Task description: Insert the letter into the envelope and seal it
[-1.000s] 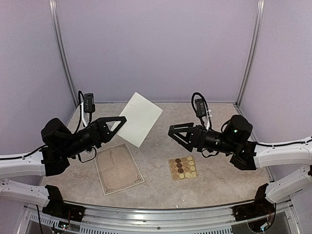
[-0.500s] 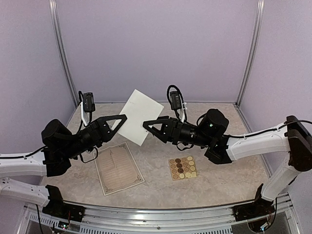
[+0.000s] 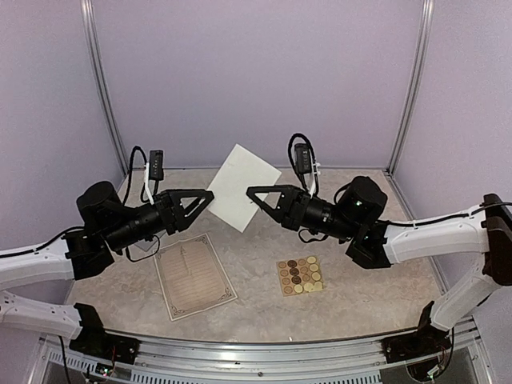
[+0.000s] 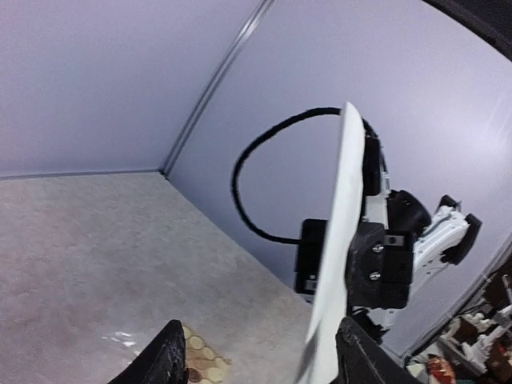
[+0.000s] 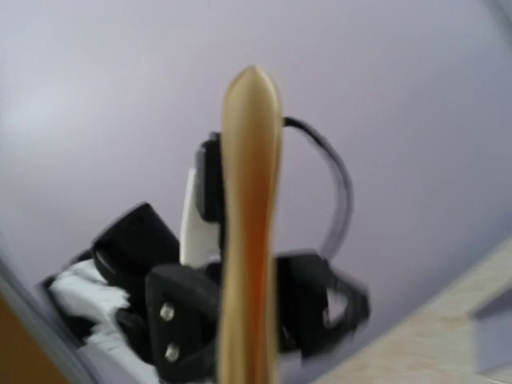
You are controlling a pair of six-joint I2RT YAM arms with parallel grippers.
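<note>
The letter (image 3: 242,184), a plain cream sheet, hangs tilted in the air over the back middle of the table. My right gripper (image 3: 254,194) is shut on its right edge. In the right wrist view the letter (image 5: 250,200) shows edge-on as a blurred tan strip. My left gripper (image 3: 206,205) stands open at the sheet's left edge. In the left wrist view the letter (image 4: 340,240) runs just inside the right finger (image 4: 364,362), with a wide gap to the other finger. The envelope (image 3: 194,277), beige with an ornate printed border, lies flat on the table at the front left.
A small tan sheet of round stickers (image 3: 300,274) lies on the table right of the envelope, and shows low in the left wrist view as the sticker sheet (image 4: 200,362). Lavender walls with metal corner posts (image 3: 410,88) close in the back and sides.
My right gripper reached left to the letter and shut on its right edge. My left gripper, which held the sheet, has opened. The letter shifted slightly right.
</note>
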